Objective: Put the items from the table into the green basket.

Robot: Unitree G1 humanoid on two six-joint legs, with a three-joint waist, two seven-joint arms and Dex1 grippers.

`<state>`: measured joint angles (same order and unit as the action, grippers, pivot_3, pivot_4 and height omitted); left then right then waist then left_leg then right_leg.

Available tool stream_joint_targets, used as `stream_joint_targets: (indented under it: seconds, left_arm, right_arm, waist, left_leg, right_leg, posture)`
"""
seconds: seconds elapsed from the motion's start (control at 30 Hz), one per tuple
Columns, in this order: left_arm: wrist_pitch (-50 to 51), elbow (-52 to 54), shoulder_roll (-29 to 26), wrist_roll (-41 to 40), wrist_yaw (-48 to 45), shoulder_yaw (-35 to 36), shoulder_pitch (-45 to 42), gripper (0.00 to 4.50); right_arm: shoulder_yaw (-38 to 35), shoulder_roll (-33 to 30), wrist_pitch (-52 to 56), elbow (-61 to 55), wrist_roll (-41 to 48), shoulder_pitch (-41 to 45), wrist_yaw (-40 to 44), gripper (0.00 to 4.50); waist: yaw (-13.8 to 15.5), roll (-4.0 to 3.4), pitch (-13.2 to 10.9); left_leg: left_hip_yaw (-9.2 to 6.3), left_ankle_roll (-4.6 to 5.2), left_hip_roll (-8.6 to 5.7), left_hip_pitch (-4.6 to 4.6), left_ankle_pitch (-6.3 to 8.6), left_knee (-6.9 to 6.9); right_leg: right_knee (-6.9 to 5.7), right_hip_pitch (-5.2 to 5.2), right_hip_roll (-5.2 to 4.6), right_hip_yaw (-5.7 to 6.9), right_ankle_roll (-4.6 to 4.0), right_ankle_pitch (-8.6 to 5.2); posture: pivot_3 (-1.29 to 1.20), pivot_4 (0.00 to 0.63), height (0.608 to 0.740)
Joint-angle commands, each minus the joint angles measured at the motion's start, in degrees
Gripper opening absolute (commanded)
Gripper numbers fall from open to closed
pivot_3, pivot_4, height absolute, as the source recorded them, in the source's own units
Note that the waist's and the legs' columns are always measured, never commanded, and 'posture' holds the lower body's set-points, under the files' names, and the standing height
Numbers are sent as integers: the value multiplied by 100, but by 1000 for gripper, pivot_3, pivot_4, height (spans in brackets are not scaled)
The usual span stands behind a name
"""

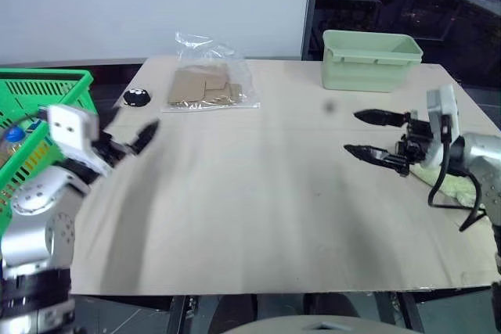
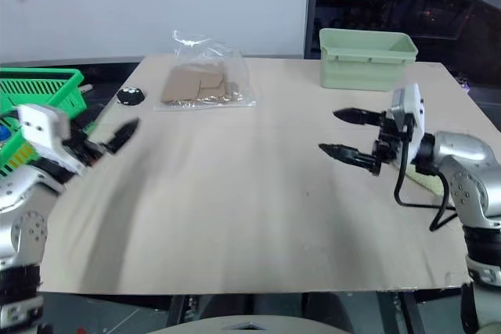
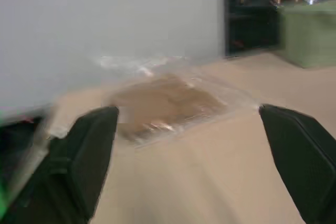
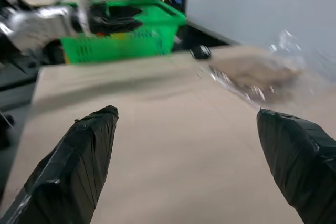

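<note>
With both my left gripper (image 1: 129,142) and right gripper (image 1: 368,134) spread wide and empty, I worry the towel (image 1: 450,185) tucked under my right arm gets dragged off the table (image 1: 258,217), while the bag of cardboard (image 1: 207,84) lies near the green basket (image 1: 39,107).

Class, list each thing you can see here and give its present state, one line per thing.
Left pincer: open, holding nothing.
Right pincer: open, holding nothing, above the table.
Clear bag of cardboard pieces: lying flat on the table, untouched.
Pale green towel: on the table under the right arm, partly hidden.
Green basket: upright beside the table.
Pale green tub: upright on the table.
</note>
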<state>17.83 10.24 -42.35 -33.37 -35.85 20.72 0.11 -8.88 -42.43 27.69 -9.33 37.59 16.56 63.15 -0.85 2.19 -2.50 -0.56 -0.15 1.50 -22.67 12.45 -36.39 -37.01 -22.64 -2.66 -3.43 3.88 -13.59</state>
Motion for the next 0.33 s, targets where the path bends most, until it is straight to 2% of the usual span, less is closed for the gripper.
stream_joint_targets:
  seconds: [0.03,0.23,0.33]
  left_arm:
    - [178,701,113,241,-4,-400,554,4462]
    - [197,1043,464,719,22,-1026,1353,4462]
    - [180,1147,587,717,-50,-1089,1504,4462]
  right_arm:
    - [-233,35,-578,168,-343,-436,-44,4500]
    - [-243,280,-1350,621,-846,-1396,-147,4500]
    - [-215,351,-1667,873,-1050,-1614,-146,4500]
  waist:
    - [4,-19,7]
    - [9,-40,13]
    - [4,-53,16]
  left_leg:
    - [1,0,0,0,0,0]
    - [10,2,-4,10,-1,-12]
    - [18,2,-4,11,-1,-18]
  right_leg:
    - [0,0,0,0,-5,-3]
    - [1,6,7,-20,-4,-7]
    - [1,5,7,-30,11,-16]
  posture:
    - [36,0,740]
    - [34,0,740]
    - [24,0,740]
